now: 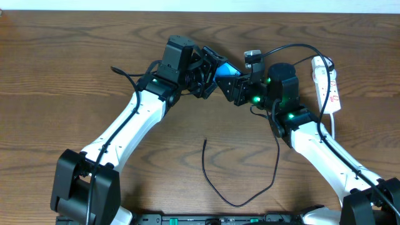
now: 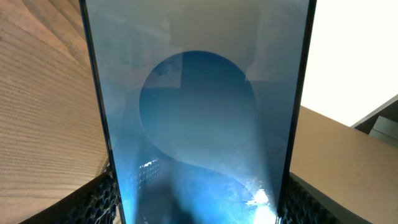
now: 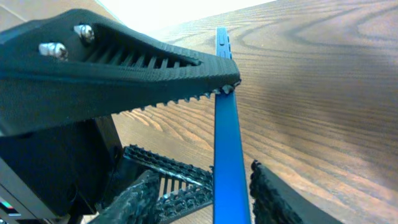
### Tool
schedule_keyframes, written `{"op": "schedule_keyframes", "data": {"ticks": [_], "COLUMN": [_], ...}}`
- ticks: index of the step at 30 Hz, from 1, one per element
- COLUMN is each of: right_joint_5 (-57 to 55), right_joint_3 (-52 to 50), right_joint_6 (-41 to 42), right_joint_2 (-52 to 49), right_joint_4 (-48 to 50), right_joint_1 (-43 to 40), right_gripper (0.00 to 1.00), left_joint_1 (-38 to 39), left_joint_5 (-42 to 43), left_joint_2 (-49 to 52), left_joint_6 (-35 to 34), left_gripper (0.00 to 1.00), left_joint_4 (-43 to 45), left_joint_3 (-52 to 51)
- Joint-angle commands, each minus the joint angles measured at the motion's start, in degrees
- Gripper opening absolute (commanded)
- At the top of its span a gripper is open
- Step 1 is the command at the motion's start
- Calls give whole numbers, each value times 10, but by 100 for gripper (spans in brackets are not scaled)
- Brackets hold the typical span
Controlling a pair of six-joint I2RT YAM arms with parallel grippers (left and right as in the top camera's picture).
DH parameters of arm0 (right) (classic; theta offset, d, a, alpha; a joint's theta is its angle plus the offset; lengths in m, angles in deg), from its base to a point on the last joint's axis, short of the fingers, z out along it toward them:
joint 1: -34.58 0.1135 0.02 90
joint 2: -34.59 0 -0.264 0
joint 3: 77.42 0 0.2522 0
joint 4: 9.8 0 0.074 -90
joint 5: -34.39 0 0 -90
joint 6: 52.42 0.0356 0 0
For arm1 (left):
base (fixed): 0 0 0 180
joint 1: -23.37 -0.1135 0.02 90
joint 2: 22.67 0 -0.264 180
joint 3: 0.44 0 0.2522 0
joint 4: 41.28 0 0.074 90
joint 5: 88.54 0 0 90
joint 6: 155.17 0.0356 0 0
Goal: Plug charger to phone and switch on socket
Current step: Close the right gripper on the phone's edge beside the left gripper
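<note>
The phone (image 1: 228,69), light blue screen with a darker circle, is lifted off the table where the two arms meet. My left gripper (image 1: 215,72) is shut on it: in the left wrist view the phone (image 2: 199,112) fills the frame, its long sides against both fingers (image 2: 102,196). My right gripper (image 1: 236,84) is open around the phone's thin edge (image 3: 227,155). One finger (image 3: 273,199) is close beside it and the other stands apart. The charger (image 1: 212,181), a thin black cable, lies loose on the table with its tip (image 1: 206,142) free. The socket (image 1: 328,84) lies at the right.
The left gripper's toothed finger (image 3: 124,68) crosses the top of the right wrist view, touching the phone's edge. A black cable (image 1: 294,45) arcs over from the right wrist towards the socket. The socket's white cord (image 1: 333,128) runs beside the right arm. Wooden table (image 1: 62,75) all round.
</note>
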Motion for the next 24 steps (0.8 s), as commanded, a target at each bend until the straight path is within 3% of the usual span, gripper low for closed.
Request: {"op": "schedule_keyframes", "data": {"ticks": [1,8,13,17,19,20,23,24], "right_joint_5": [-1,-1,0,0,0,0,0,0], "right_joint_3": [13,13,13,13,13,13,13,13], "right_joint_6": [-2,-2,-2,-2,-2,-2,-2,-2], "right_joint_2": [-5,-5,-5,-5,-5,-5,-5,-5], "right_joint_4": [-1,-1,-1,-1,-1,-1,-1,0], "right_joint_1": [6,6,6,6,6,6,6,6], "right_gripper": [41,22,3,1,1,1,1,1], "left_joint_1": [3,3,3,3,3,3,3,3], "left_joint_5": [11,11,11,11,11,11,11,11], "left_joint_2": [-14,-14,-14,-14,-14,-14,-14,-14], "left_joint_6": [-5,-5,-5,-5,-5,-5,-5,-5], "left_gripper": [8,7,7,8,26,44,84,91], "left_joint_4": [7,7,7,7,7,7,7,7], "left_joint_3": [3,3,3,3,3,3,3,3]}}
